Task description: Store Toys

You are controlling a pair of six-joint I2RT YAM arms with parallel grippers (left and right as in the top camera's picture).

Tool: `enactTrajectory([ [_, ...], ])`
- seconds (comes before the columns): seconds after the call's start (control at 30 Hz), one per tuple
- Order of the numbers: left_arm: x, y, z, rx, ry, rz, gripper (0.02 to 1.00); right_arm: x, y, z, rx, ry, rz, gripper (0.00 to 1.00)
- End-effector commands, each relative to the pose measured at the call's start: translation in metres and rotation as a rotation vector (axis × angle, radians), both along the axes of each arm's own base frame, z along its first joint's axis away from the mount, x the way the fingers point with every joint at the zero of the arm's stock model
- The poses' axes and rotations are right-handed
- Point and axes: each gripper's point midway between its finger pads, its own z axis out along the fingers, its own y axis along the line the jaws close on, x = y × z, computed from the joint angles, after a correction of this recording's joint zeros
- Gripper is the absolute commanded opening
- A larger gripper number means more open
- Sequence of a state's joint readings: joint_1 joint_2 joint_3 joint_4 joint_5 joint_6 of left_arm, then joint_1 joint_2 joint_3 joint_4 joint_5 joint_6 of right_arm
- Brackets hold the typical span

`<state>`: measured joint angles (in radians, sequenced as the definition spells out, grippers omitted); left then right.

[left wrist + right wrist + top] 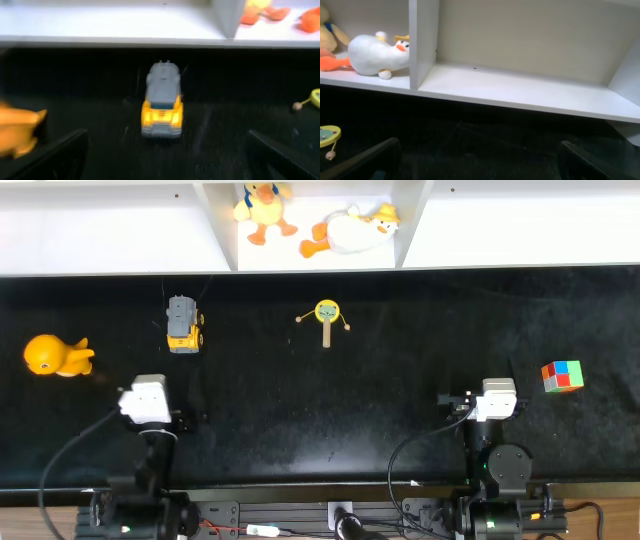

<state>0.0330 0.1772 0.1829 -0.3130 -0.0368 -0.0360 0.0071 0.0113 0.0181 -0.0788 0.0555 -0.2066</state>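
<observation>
Behind desk (400,390), yellow duck (264,210) & white duck (350,230) are kept in mid compartment of white shelf (100,240). L gripper (170,152) & R gripper (480,160): fingers spread wide, nothing held.

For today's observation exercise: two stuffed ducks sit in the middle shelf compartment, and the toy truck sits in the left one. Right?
No: the toy truck stands on the black table, as the top view shows. The yellow duck and white duck are in the middle compartment.
</observation>
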Motion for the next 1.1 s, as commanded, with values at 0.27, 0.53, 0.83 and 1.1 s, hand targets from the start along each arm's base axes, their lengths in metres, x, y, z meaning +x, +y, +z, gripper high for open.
enactTrajectory([
  [0.27, 0.003, 0.049, 0.075, -0.101, 0.343, 0.180, 0.993, 0.000, 0.001, -0.004, 0.001, 0.003, 0.005, 0.998],
  [0.53, 0.033, 0.101, 0.095, -0.089, 0.406, 0.068, 0.996, 0.000, 0.001, -0.004, 0.001, 0.002, 0.005, 0.996],
  [0.83, -0.007, 0.145, 0.078, -0.032, 0.486, 0.092, 0.996, 0.000, 0.001, -0.004, 0.001, 0.003, 0.005, 0.996],
  [1.1, -0.019, 0.169, 0.075, -0.023, 0.498, 0.165, 0.998, 0.000, 0.001, -0.004, 0.000, 0.002, 0.005, 0.993],
])
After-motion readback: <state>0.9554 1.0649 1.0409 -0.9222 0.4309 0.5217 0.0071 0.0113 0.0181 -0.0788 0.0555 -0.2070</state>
